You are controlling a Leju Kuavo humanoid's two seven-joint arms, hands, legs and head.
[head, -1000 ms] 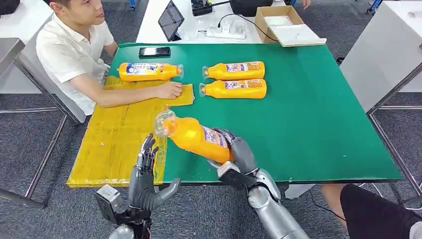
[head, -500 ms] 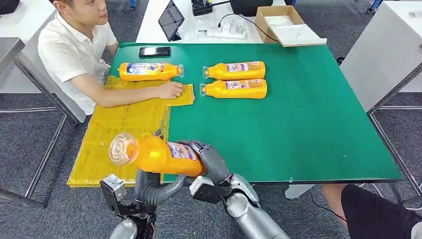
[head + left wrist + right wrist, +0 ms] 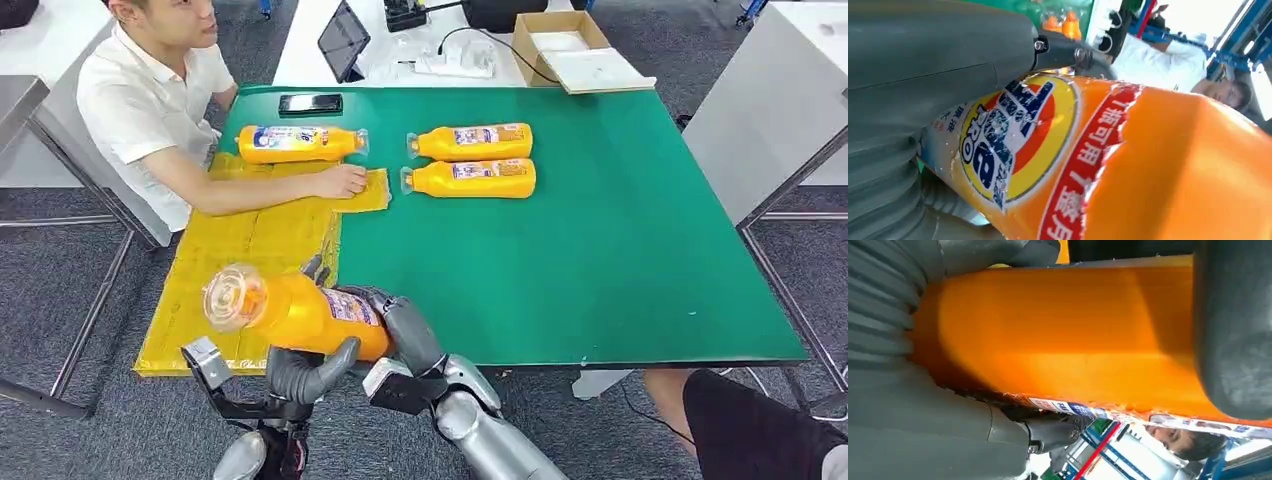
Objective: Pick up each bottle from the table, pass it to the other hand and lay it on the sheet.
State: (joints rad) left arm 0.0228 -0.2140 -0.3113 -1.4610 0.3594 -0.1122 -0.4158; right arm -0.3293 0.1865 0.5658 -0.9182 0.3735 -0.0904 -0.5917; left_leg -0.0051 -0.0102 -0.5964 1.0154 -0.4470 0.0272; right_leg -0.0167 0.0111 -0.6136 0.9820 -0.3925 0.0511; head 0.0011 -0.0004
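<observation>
In the head view I see the held bottle [image 3: 300,310] at the lower left of the frame, above the near edge of the table [image 3: 620,250]. It is smooth orange plastic with a clear ribbed cap end pointing left and a printed label round its middle. My right hand [image 3: 405,335] wraps its base end with fingers closed around it. My left hand [image 3: 300,372] cups it from below, thumb curled up against its body, so both hands hold it. The crinkled yellow sheet [image 3: 235,270] lies along the table's left side, just beyond the bottle. One bottle [image 3: 300,143] lies at the sheet's far end, by a person's hand [image 3: 342,181]. Two more bottles [image 3: 470,160] lie side by side on the green mat, upper centre. An open cardboard box [image 3: 560,40] at the top holds white sheets.

In the left wrist view the grey ribbed hand [image 3: 923,75] presses against the glossy label.

In the right wrist view the grey fingers [image 3: 1233,330] clamp the plain orange body.
</observation>
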